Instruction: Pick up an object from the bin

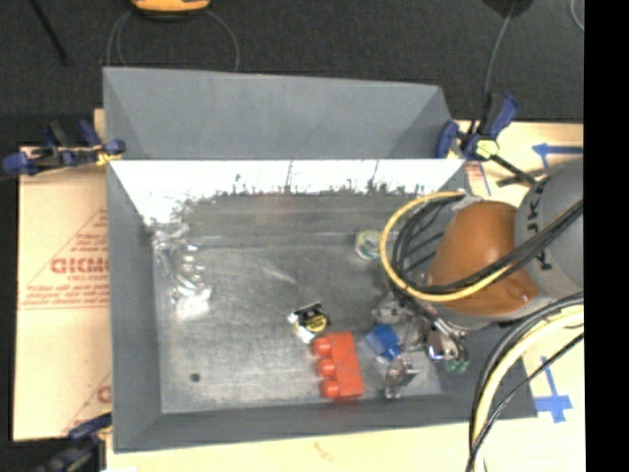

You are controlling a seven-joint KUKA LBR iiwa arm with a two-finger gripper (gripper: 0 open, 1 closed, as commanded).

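- Closest to us, by the front wall of the bin [295,423], a red block [339,367] with bumps lies flat.
- Just right of it the hand [401,357] is low in the bin, beside a small blue thing [381,341]. We cannot tell if the hand is open or closed.
- We think nothing is picked up yet. Next, the hand must close on the blue thing and lift.
- A bit further lies a little yellow and black thing [310,320].
- Far left sits clear plastic [187,278]; at the back, a small pale round thing [369,245].
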